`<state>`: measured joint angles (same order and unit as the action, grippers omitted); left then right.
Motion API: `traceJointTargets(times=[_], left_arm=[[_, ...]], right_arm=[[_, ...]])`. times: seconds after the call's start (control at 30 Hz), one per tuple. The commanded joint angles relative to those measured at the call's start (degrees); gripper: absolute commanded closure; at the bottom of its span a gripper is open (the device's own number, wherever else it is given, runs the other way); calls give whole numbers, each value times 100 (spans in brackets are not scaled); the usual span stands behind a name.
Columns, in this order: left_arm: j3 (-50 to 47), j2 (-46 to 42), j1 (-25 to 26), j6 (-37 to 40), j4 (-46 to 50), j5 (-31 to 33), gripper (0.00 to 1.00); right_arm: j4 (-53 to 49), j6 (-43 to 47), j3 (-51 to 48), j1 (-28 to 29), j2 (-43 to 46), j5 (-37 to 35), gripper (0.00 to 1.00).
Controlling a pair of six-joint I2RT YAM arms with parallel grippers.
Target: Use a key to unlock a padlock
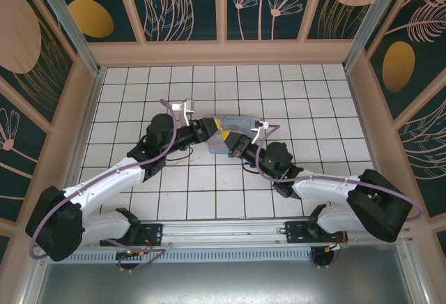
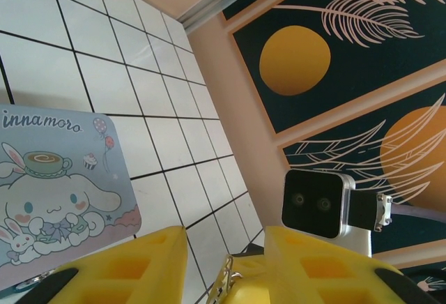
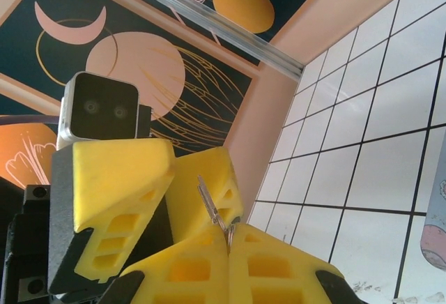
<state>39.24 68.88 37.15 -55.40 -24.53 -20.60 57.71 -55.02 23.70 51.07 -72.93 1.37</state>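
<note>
The thin metal key is pinched at its head between the yellow fingers of my right gripper, which is shut on it, with the blade pointing up. My left gripper faces it tip to tip. Its yellow fingers stand partly apart, and the key and the right gripper's fingertip sit in the gap. Floor shows between the left finger and the key. Seen from above, the left gripper and right gripper meet over the middle of the tiled floor. The padlock is partly in view.
A pale blue cartoon tin lies flat on the white tiles under the two grippers, and shows in the top view as the tin. Patterned walls enclose the floor on three sides. The right wrist camera sits close ahead of my left fingers.
</note>
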Motion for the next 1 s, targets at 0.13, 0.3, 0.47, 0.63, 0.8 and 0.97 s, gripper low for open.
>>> traceJointTargets(times=[0.13, 0.3, 0.47, 0.63, 0.8, 0.97], left_arm=[[-127, 141, 26, -147, -467, -137, 72], [-119, 174, 25, -181, -511, -135, 78], [-127, 205, 23, -226, -569, -137, 89], [-146, 213, 25, -276, -596, -119, 100], [-131, 161, 22, -253, -574, -89, 100], [-119, 134, 22, -222, -566, -86, 100]], right_arm=[[342, -97, 14, -35, -95, -65, 100], [327, -114, 20, -28, -116, -73, 100], [323, -124, 38, -28, -146, -79, 100], [245, -146, 42, -36, -138, -110, 100], [214, -206, -279, -44, 231, -397, 63], [81, -224, -507, -94, 634, -529, 70]])
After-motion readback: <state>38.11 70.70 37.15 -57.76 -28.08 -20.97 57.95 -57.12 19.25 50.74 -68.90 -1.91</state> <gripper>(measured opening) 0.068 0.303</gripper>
